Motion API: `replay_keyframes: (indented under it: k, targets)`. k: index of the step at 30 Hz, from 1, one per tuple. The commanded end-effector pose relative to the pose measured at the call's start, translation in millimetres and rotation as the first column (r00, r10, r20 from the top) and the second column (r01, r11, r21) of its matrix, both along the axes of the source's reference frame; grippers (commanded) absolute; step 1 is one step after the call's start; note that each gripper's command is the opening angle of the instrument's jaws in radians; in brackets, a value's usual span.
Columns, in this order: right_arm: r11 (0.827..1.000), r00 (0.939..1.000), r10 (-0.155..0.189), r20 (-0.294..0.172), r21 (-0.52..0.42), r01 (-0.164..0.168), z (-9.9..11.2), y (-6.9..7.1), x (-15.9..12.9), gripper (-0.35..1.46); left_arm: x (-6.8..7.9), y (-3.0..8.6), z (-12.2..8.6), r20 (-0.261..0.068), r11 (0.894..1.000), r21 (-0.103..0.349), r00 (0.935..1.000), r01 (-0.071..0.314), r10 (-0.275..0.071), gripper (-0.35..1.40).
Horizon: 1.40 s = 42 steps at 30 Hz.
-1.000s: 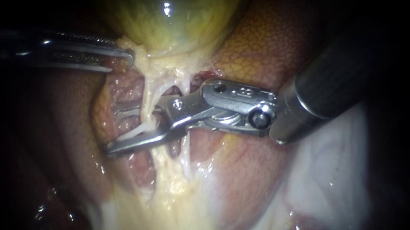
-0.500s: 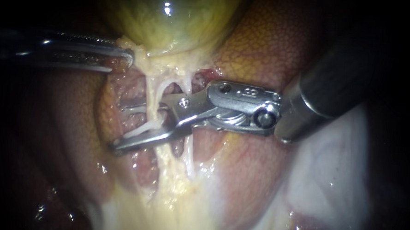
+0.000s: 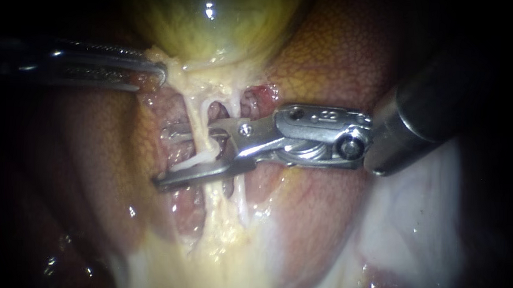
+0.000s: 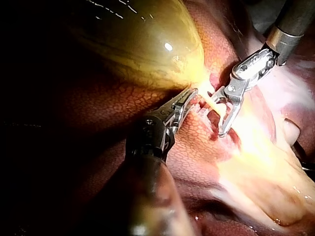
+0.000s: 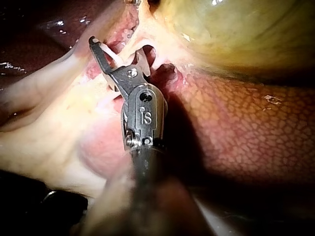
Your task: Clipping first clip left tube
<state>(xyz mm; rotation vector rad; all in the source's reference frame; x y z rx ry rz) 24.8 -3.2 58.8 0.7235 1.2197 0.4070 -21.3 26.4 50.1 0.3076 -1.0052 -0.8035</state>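
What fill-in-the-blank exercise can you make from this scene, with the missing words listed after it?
1. The jaws of the right instrument are ___, with a clear gap between them.
2. The pale tube that runs between those jaws is the ___ of the two tubes in the endoscope view.
3. The tip of the left instrument lies at the base of the yellow-green ___.

Missing words: open; left; gallbladder
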Motion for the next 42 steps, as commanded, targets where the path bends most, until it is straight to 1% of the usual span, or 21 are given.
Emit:
replay_keyframes:
  k: [1,8,10,13,14,16,18,24,27,29,32,34,36,37,40,42]
  targets:
    - [1.0,1.0,-0.004,-0.002,0.001,0.004,0.0,0.0,-0.1,0.46,0.0,0.0,0.0,0.0,1.0,0.0,1.0,0.0,0.0,-0.35]
    - [1.0,0.9999,-0.01,-0.003,0.004,0.01,-0.1,0.4,-1.1,0.45,0.0,0.0,0.0,0.0,1.0,0.0,1.0,0.0,0.0,-0.35]
    - [1.0,1.0,-0.005,0.0,0.003,0.005,-0.1,0.6,-1.3,0.45,0.0,0.0,0.0,0.0,1.0,0.0,1.0,0.0,0.0,-0.35]
    - [1.0,0.9994,0.011,0.033,-0.01,-0.011,0.0,1.0,-1.5,0.44,0.0,0.0,0.0,0.0,1.0,0.0,1.0,0.0,0.0,-0.35]
    - [1.0,0.9988,0.01,0.049,-0.015,-0.009,0.1,1.1,-1.6,0.44,0.0,0.0,0.0,0.0,1.0,0.0,1.0,0.0,0.0,-0.35]
    - [1.0,0.9979,0.011,0.064,-0.018,-0.009,0.4,1.2,-1.6,0.44,0.0,0.0,0.0,0.0,1.0,0.0,1.0,0.0,0.0,-0.35]
    - [0.999,0.9969,0.026,0.075,-0.02,-0.025,0.7,1.4,-1.8,0.44,0.0,0.0,0.0,0.0,1.0,0.0,1.0,0.0,0.0,-0.35]
    - [0.999,0.9952,0.043,0.089,-0.012,-0.042,1.2,1.9,-2.4,0.44,0.0,0.0,0.0,0.0,1.0,0.0,1.0,0.0,0.0,-0.35]
    - [0.999,0.9959,0.034,0.084,-0.007,-0.033,1.2,2.0,-2.7,0.44,0.0,0.0,0.0,0.0,1.0,0.0,1.0,0.0,0.0,-0.35]
    - [1.0,0.9971,0.014,0.075,0.001,-0.014,1.1,2.0,-3.0,0.44,0.0,0.0,0.0,0.0,1.0,0.0,1.0,0.0,0.0,-0.35]
    - [1.0,0.9996,-0.004,0.027,0.02,0.003,1.0,1.9,-3.2,0.44,0.0,0.0,0.0,0.0,1.0,0.0,1.0,0.0,0.0,-0.35]
    - [0.999,0.9998,-0.017,-0.009,0.032,0.017,1.0,1.9,-3.4,0.44,0.0,0.0,0.0,0.0,1.0,0.0,1.0,0.0,0.0,-0.35]
    - [0.999,0.9985,-0.032,-0.044,0.04,0.034,1.0,1.9,-3.4,0.44,0.0,0.0,0.0,0.0,1.0,0.0,1.0,0.0,0.0,-0.35]
    - [0.998,0.9975,-0.033,-0.063,0.042,0.036,1.0,1.9,-3.4,0.44,0.0,-0.1,0.0,0.0,1.0,0.0,1.0,0.0,0.0,-0.35]
    - [0.996,0.9933,-0.051,-0.104,0.064,0.058,1.1,2.0,-3.5,0.44,0.0,0.0,0.0,0.0,1.0,0.0,1.0,0.0,0.0,-0.35]
    - [0.995,0.9905,-0.057,-0.125,0.071,0.066,1.1,2.0,-3.5,0.44,0.0,-0.1,0.0,0.0,1.0,0.0,1.0,0.0,0.0,-0.35]
